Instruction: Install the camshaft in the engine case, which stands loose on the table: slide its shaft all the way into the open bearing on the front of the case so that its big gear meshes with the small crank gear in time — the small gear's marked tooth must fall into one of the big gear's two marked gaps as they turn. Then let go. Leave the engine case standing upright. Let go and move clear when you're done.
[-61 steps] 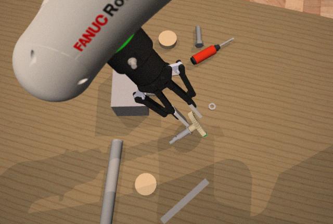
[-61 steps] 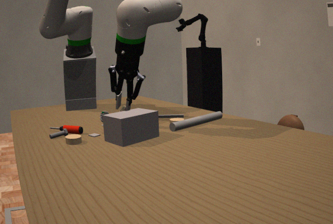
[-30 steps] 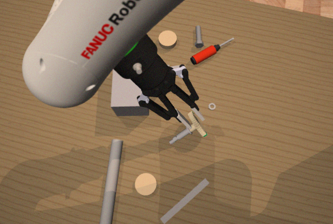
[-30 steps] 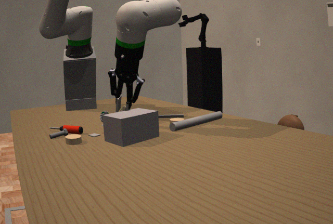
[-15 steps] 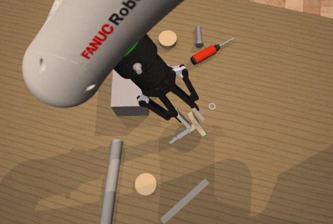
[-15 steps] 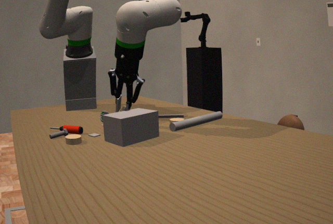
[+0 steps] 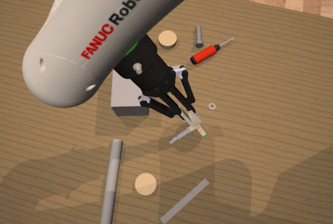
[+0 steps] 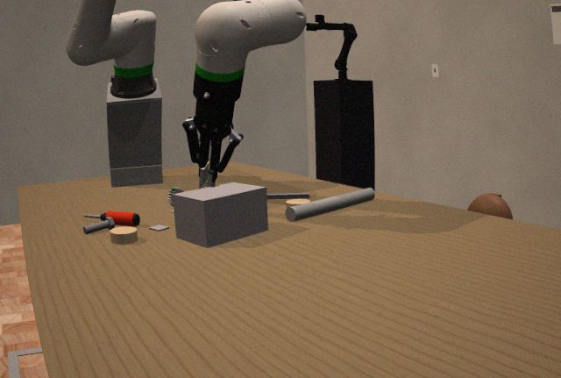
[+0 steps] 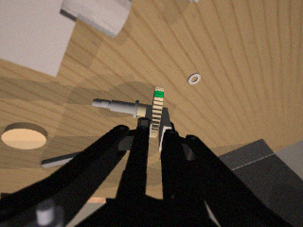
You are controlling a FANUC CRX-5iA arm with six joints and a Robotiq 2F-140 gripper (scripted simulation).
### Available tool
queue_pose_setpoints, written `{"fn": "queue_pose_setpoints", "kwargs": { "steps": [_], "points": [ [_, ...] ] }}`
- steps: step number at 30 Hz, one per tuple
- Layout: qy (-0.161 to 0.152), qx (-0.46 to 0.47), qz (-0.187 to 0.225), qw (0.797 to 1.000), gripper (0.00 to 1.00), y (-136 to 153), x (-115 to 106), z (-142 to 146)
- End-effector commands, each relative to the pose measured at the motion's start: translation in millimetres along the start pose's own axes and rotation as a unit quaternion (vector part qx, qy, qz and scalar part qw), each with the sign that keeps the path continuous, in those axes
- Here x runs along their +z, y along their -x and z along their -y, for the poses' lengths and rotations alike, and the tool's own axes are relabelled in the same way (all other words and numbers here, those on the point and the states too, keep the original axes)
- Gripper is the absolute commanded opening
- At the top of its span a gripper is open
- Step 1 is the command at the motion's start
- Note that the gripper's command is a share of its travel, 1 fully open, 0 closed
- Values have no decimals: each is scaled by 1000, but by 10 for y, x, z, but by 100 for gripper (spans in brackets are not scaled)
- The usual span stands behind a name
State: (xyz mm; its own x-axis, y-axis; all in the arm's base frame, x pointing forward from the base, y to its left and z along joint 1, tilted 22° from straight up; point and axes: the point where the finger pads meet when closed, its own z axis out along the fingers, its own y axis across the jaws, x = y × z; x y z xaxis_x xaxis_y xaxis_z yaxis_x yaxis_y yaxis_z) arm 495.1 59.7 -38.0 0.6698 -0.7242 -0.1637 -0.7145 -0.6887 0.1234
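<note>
Camshaft (image 7: 188, 130): lies on the tabletop (image 7: 268, 108) in front of the engine case (image 7: 126, 100), a little apart from it; grey shaft points away from the tool, big gear (image 9: 156, 113) stands on edge with a green mark at its far rim.

Tool (image 9: 154, 134): nearly shut, fingers pinching the big gear across its two flat faces. Judged the sensible hold, since it leaves the shaft free to enter the bearing.

Engine case: grey block, upright, partly under the arm. Its bearing and small crank gear cannot be made out here; insertion not yet begun.

Surroundings, all well apart from the grasp: washer (image 7: 212, 106), red-handled screwdriver (image 7: 205, 55), bolt (image 7: 199, 36), two wooden discs (image 7: 167, 38), long grey rod (image 7: 111, 181), flat grey bar (image 7: 184, 201).
</note>
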Motion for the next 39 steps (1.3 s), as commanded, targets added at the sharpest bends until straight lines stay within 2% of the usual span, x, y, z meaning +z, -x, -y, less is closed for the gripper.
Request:
{"fn": "queue_pose_setpoints", "kwargs": {
  "steps": [1,30,39],
  "points": [
    [-1,0,0,1000,14,-1,-9,3],
    [-1,0,0,1000,14,2,-15,1],
    [-1,0,0,1000,14,53,-109,-37]
  ]
}}
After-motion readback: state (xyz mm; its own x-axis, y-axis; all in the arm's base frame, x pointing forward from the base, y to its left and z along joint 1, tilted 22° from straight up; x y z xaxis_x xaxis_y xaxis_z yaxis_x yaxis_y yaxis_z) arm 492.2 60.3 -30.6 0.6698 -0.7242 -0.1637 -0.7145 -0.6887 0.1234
